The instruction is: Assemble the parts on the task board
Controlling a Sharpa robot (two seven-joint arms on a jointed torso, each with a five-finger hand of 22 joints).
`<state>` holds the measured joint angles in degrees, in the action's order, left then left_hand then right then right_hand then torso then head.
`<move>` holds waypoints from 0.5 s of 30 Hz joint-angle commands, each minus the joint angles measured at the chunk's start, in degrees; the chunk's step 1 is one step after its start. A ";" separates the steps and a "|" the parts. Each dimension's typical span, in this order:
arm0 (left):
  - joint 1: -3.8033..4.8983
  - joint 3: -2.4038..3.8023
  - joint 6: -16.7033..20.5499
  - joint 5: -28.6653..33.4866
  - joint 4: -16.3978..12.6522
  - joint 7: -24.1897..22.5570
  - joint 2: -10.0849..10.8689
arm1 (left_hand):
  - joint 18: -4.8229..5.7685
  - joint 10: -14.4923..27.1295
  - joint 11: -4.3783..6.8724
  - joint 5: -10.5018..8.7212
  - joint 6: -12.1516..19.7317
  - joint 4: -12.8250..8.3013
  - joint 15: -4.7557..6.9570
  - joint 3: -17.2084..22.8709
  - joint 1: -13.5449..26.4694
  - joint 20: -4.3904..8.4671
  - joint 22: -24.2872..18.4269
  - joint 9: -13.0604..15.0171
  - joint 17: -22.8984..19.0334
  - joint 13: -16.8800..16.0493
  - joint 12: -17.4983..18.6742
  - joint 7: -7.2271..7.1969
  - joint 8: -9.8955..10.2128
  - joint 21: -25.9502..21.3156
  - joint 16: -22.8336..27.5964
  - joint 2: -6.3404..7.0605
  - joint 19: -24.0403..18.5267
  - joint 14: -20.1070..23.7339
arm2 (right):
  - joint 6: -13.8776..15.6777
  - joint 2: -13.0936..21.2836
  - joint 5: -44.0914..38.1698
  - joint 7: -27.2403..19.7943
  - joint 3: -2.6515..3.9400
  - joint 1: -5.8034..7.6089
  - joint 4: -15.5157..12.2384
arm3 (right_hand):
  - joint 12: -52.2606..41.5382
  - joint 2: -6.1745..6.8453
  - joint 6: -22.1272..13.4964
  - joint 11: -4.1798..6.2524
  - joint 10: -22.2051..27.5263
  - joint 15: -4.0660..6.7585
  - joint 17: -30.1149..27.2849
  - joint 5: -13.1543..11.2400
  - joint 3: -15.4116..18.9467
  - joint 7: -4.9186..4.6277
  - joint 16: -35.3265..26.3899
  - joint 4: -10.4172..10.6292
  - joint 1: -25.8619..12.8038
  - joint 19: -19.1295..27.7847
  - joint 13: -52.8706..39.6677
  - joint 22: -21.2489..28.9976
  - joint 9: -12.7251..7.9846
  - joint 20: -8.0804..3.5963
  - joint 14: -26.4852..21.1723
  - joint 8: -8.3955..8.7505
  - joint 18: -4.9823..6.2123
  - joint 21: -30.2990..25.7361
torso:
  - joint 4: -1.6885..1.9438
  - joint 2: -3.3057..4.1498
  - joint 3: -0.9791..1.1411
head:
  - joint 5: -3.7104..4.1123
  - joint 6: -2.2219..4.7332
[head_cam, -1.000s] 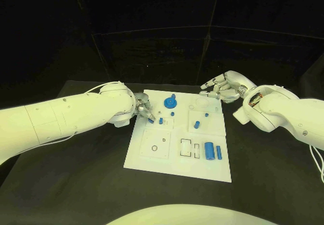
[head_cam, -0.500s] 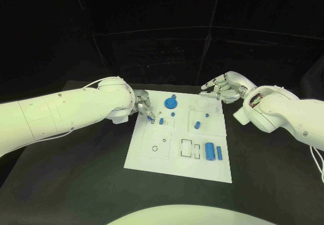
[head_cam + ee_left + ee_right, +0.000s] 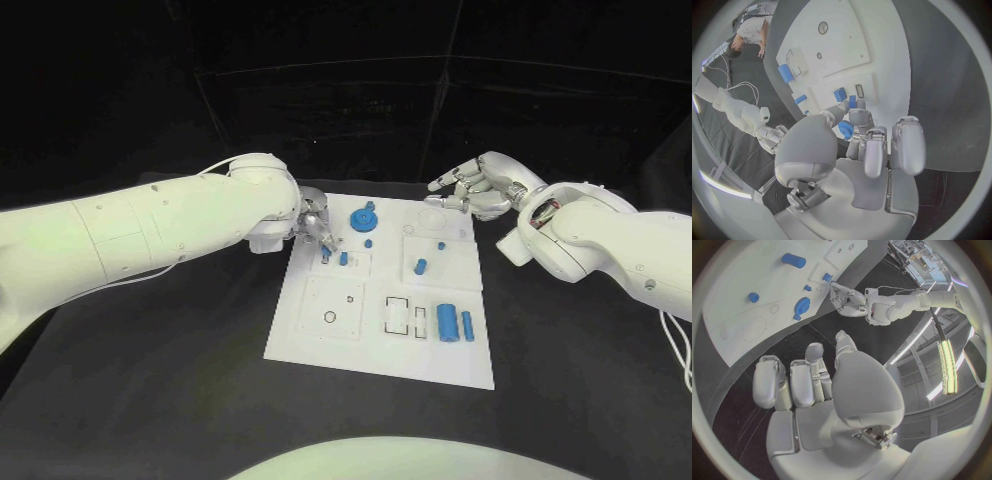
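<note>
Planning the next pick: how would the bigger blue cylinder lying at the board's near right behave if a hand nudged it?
The blue cylinder lies on its side, so it would probably roll across the smooth task board. It looks rigid, likely light, and its sheen suggests a slippery grip.

A black table (image 3: pixel 173 340) stood before dark wall panels (image 3: pixel 346 100). Long ceiling lamps (image 3: pixel 947 367) were lit overhead.
</note>
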<state>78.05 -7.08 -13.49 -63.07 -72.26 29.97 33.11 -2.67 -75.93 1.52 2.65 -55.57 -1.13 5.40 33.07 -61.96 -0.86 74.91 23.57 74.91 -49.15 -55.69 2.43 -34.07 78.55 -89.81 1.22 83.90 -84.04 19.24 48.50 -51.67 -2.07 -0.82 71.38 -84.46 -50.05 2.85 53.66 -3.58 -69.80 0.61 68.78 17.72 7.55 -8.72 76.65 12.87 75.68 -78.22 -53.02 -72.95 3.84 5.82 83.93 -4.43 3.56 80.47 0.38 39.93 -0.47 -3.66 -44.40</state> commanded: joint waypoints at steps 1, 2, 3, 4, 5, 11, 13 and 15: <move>0.09 -0.37 -5.08 0.41 1.64 0.28 -1.12 | -0.47 -0.03 0.45 0.01 0.35 -1.89 -0.23 1.41 0.36 -0.12 2.74 2.01 15.09 -0.14 -0.47 -0.26 -0.67 -0.32 -0.19 -0.32 1.20 -5.96 | -0.11 -0.10 -0.08 -0.45 0.03 0.10 -0.10 | 0.19 -0.59 -0.02 -0.02 0.42 0.12 -0.08 0.31 0.38 0.08 -0.33 0.09 -0.06 0.33 0.06 0.07 0.09 -0.17 1.74 -0.14 0.50 -0.20 | -0.05 0.06 -0.04 | -0.03 -0.11; 0.10 -0.51 -5.55 0.42 2.14 0.30 -1.47 | -0.47 -0.01 0.46 -0.01 0.39 -1.73 -0.22 1.11 0.50 -0.11 2.77 2.28 15.09 -0.12 -0.48 -0.29 -0.88 -0.30 -0.19 -0.41 1.20 -5.96 | -0.11 -0.10 -0.08 -0.45 0.03 0.10 -0.09 | 0.19 -0.59 -0.02 -0.02 0.42 0.12 -0.08 0.31 0.38 0.08 -0.33 0.09 -0.06 0.33 0.06 0.07 0.09 -0.17 1.74 -0.14 0.50 -0.20 | -0.06 0.06 -0.05 | -0.03 -0.14; 0.11 -0.61 -5.87 0.38 2.51 0.32 -1.73 | -0.46 -0.01 0.51 -0.01 0.58 -1.56 -0.20 0.65 0.62 -0.10 2.79 2.71 15.09 -0.18 -0.56 -0.32 -1.18 -0.30 -0.19 -0.60 1.20 -5.96 | -0.11 -0.10 -0.08 -0.45 0.03 0.10 -0.09 | 0.19 -0.59 -0.02 -0.02 0.42 0.12 -0.08 0.31 0.38 0.08 -0.33 0.09 -0.06 0.33 0.06 0.07 0.09 -0.17 1.74 -0.14 0.50 -0.20 | -0.06 0.04 -0.05 | -0.05 -0.13; 0.11 -0.72 -6.21 0.31 2.94 0.33 -2.01 | -0.46 -0.02 0.49 0.02 0.74 -1.47 -0.18 0.37 0.65 -0.08 2.80 3.02 15.09 -0.31 -0.69 -0.36 -1.38 -0.31 -0.19 -0.78 1.19 -5.96 | -0.10 -0.11 -0.08 -0.45 0.03 0.11 -0.09 | 0.19 -0.59 -0.02 -0.02 0.42 0.12 -0.08 0.31 0.38 0.08 -0.33 0.09 -0.06 0.33 0.06 0.07 0.09 -0.17 1.74 -0.14 0.50 -0.20 | -0.06 0.01 -0.03 | -0.06 -0.11; 0.12 -0.78 -6.43 0.23 3.25 0.34 -2.21 | -0.46 -0.03 0.50 0.01 0.84 -1.41 -0.17 0.19 0.66 -0.06 2.81 3.22 15.09 -0.43 -0.80 -0.35 -1.52 -0.31 -0.19 -0.91 1.19 -5.96 | -0.10 -0.12 -0.08 -0.45 0.03 0.11 -0.09 | 0.19 -0.59 -0.02 -0.02 0.42 0.12 -0.08 0.31 0.38 0.08 -0.33 0.09 -0.06 0.33 0.06 0.07 0.09 -0.17 1.74 -0.14 0.50 -0.20 | -0.06 0.01 -0.03 | -0.06 -0.11; 0.13 -1.00 -8.20 -0.40 4.68 0.40 -3.10 | -0.45 -0.30 0.52 0.02 1.72 -1.12 -0.14 -0.93 0.66 -0.02 2.89 4.96 15.09 -1.76 -2.08 -0.39 -2.66 -0.31 -0.19 -1.98 1.19 -5.96 | -0.10 -0.22 -0.08 -0.47 0.03 0.11 -0.06 | 0.19 -0.59 -0.02 -0.02 0.42 0.12 -0.08 0.31 0.38 0.08 -0.33 0.09 -0.06 0.33 0.06 0.07 0.09 -0.17 1.74 -0.14 0.50 -0.20 | 0.04 0.01 -0.04 | 0.01 -0.19; 0.13 -1.02 -8.70 -0.53 4.93 0.43 -3.26 | -0.44 -0.22 0.52 0.02 2.45 -1.14 -0.15 -1.75 0.63 -0.01 2.93 6.20 15.09 -2.16 -2.53 -0.39 -3.41 -0.32 -0.19 -2.58 1.19 -5.96 | -0.10 -0.25 -0.08 -0.48 0.03 0.11 -0.03 | 0.19 -0.59 -0.02 -0.02 0.42 0.12 -0.08 0.31 0.38 0.08 -0.33 0.09 -0.06 0.33 0.06 0.07 0.09 -0.17 1.74 -0.14 0.50 -0.20 | 0.05 0.02 -0.05 | 0.00 -0.26; 0.14 -1.04 -8.86 -0.64 5.03 0.45 -3.33 | -0.44 -0.08 0.53 0.01 2.95 -1.29 -0.14 -2.26 0.52 0.00 2.96 7.04 15.09 -2.28 -2.70 -0.40 -3.86 -0.33 -0.19 -2.91 1.19 -5.96 | -0.10 -0.27 -0.08 -0.48 0.03 0.11 -0.01 | 0.19 -0.59 -0.02 -0.02 0.42 0.12 -0.08 0.31 0.38 0.08 -0.33 0.09 -0.06 0.33 0.06 0.07 0.09 -0.17 1.74 -0.14 0.50 -0.20 | 0.08 0.01 -0.06 | -0.02 -0.31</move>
<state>78.42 -7.88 -19.24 -63.01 -67.44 29.93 29.78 -2.67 -76.16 1.77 2.65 -52.90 -2.40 5.40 31.07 -60.28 -0.86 74.91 26.45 74.91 -51.37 -58.12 2.03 -37.77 78.55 -89.81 -0.04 83.90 -84.05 19.24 48.27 -51.67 -2.07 -0.82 71.38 -84.42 -50.05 2.85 53.66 -3.58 -69.80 0.61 68.78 17.72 7.55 -8.71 76.65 12.87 75.68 -78.22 -53.02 -72.96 3.84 5.82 83.93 -4.43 3.56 80.47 0.37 39.95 -0.51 -3.66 -44.66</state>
